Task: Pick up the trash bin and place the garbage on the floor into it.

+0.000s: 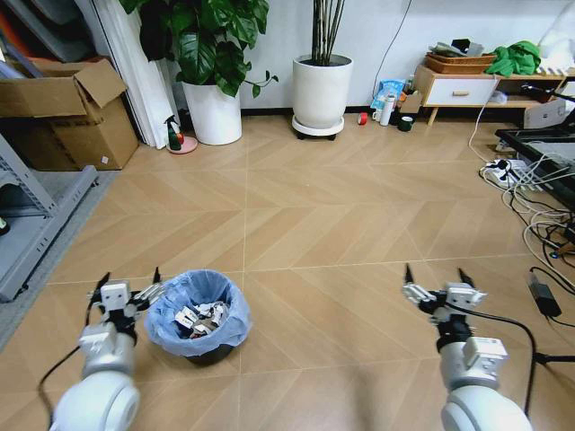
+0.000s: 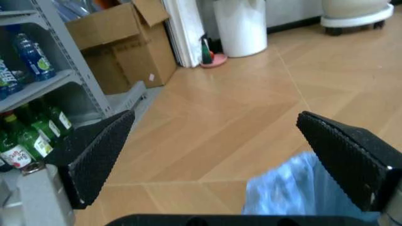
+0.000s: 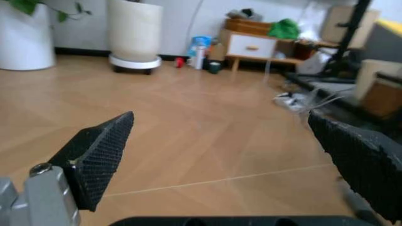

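The trash bin (image 1: 198,316), small and dark with a crinkly light-blue bag liner, stands on the floor (image 1: 323,224) at the lower left of the head view. Crumpled white and dark garbage (image 1: 199,318) lies inside it. My left gripper (image 1: 128,283) hovers open just to the bin's left, its fingers apart and empty. In the left wrist view the same gripper (image 2: 220,127) is open, and the blue bag (image 2: 295,193) shows below one finger. My right gripper (image 1: 438,275) is open over bare planks well right of the bin, also open in its wrist view (image 3: 223,127).
Two big white plant pots (image 1: 322,90) stand at the far wall, with a spray bottle (image 1: 172,133) near the left one. Cardboard boxes (image 1: 72,112) and a grey shelf (image 1: 27,206) line the left. A low cabinet (image 1: 463,90), cables and a power strip (image 1: 508,171) crowd the right.
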